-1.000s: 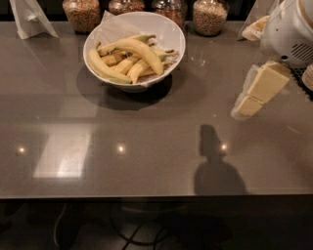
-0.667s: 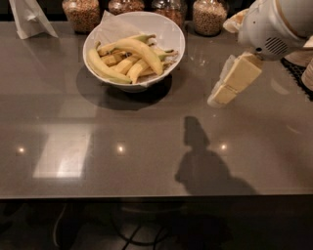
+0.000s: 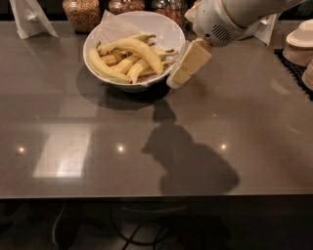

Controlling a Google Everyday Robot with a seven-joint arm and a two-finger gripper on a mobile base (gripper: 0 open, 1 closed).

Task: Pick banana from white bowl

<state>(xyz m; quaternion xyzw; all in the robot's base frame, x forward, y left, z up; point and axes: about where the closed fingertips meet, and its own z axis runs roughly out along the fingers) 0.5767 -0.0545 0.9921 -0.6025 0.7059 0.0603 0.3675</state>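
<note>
The white bowl [image 3: 168,30] stands on the grey counter at the back, left of centre, lined with white paper. Several yellow bananas [image 3: 132,54] lie piled in it. My gripper [image 3: 182,74] hangs from the white arm at the upper right, its cream fingers pointing down and left. The tips are just outside the bowl's right rim, above the counter. Nothing is seen held in it.
Three glass jars [image 3: 82,12] of grains stand behind the bowl. A white napkin holder [image 3: 29,17] is at the back left. Stacked pale dishes [image 3: 299,46] sit at the right edge on a black mat. The arm's shadow falls on the counter's middle.
The arm and gripper have moved left, from the counter's right side to the bowl's right rim. The view has not changed.
</note>
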